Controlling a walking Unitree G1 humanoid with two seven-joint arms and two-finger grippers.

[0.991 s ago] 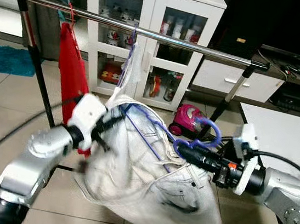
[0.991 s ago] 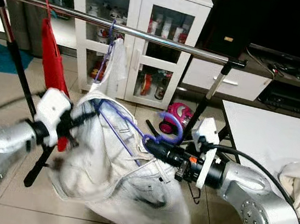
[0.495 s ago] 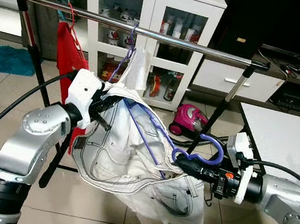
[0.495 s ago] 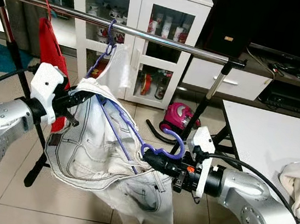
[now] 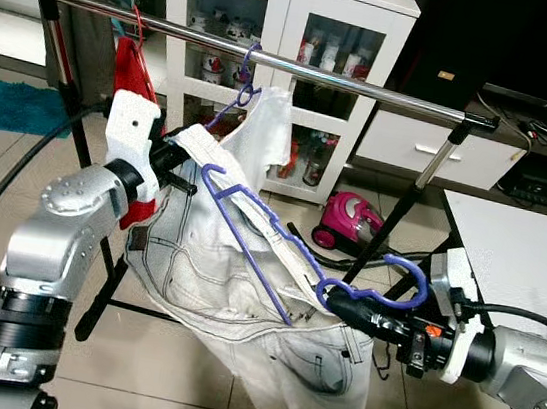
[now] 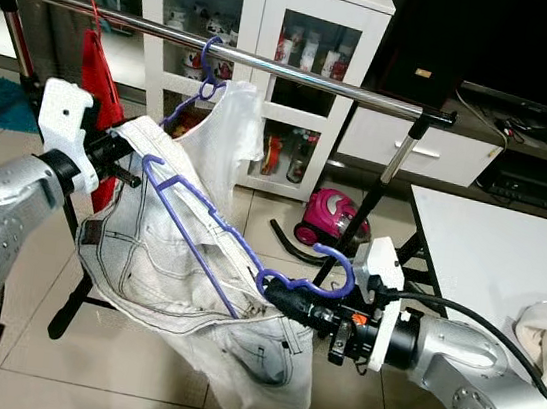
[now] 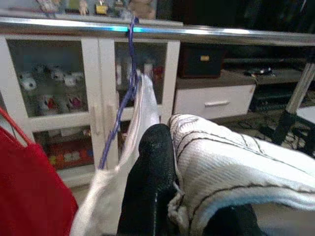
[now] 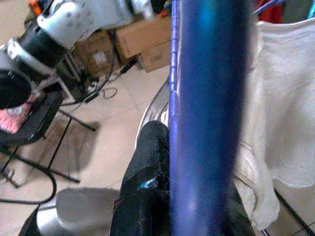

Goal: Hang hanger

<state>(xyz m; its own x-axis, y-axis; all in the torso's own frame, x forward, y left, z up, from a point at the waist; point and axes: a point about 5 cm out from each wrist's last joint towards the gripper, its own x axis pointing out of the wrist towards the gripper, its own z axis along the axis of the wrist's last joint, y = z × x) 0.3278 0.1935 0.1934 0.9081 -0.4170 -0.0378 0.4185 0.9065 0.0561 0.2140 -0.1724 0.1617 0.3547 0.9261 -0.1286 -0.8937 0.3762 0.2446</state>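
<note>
Behind, white cabinet (image 5: 271, 73), clothes rail (image 5: 273, 58), tiled floor (image 5: 134, 348).

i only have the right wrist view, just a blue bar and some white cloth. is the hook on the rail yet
Observer: No. The purple hanger carrying the white jeans is below the rail; its hook points back over the right gripper, which is shut on it near the hook.
Operator: what's the left arm doing
Observer: The left gripper is shut on the jeans' waistband, holding that end up toward the rail.
Operator: anything already hanging there
Observer: Yes, a red garment near the rail's left end and a white top on another purple hanger beside it. The rail's right part is bare.
</note>
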